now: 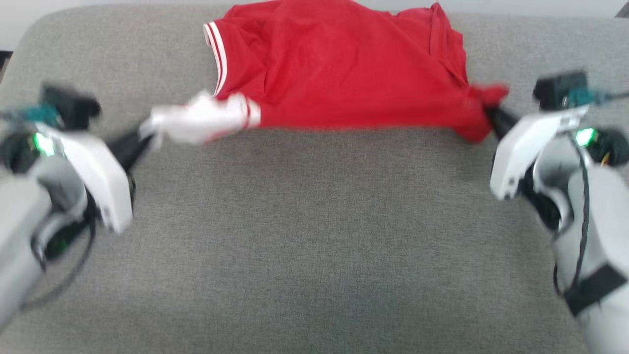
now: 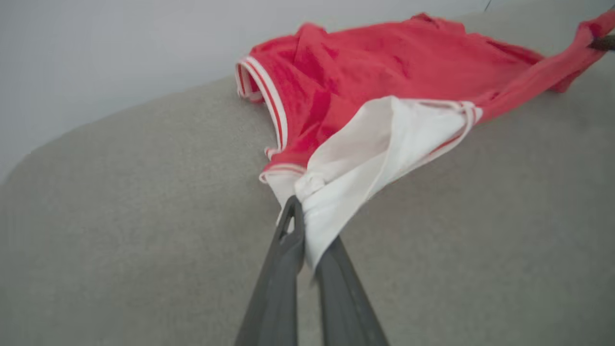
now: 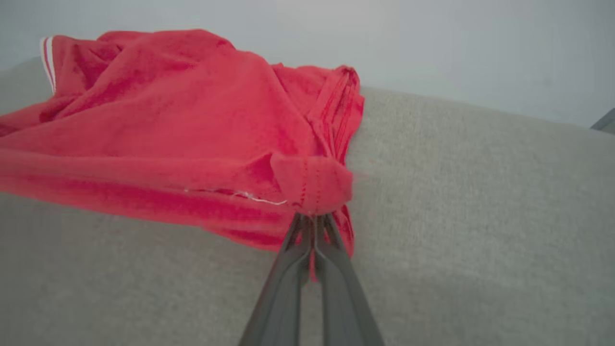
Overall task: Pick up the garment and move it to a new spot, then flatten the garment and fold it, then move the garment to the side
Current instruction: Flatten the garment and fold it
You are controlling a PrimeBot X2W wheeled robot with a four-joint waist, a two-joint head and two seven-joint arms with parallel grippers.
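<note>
The garment (image 1: pixel 344 73), a red jersey with a white part and red-white striped trim, lies at the far side of the grey cushion, stretched taut between both arms. My left gripper (image 1: pixel 146 132) is shut on its white part (image 1: pixel 201 117); in the left wrist view my left gripper (image 2: pixel 301 216) pinches bunched white cloth of the garment (image 2: pixel 384 77). My right gripper (image 1: pixel 489 114) is shut on a red corner of the garment at the right. In the right wrist view my right gripper (image 3: pixel 313 222) clamps a red hem fold of the garment (image 3: pixel 192 115). The chest print is hidden.
The grey upholstered surface (image 1: pixel 314 236) spreads wide in front of the garment. Its rounded back edge (image 1: pixel 98 19) runs just behind the shirt, with a pale wall (image 3: pixel 432 43) beyond.
</note>
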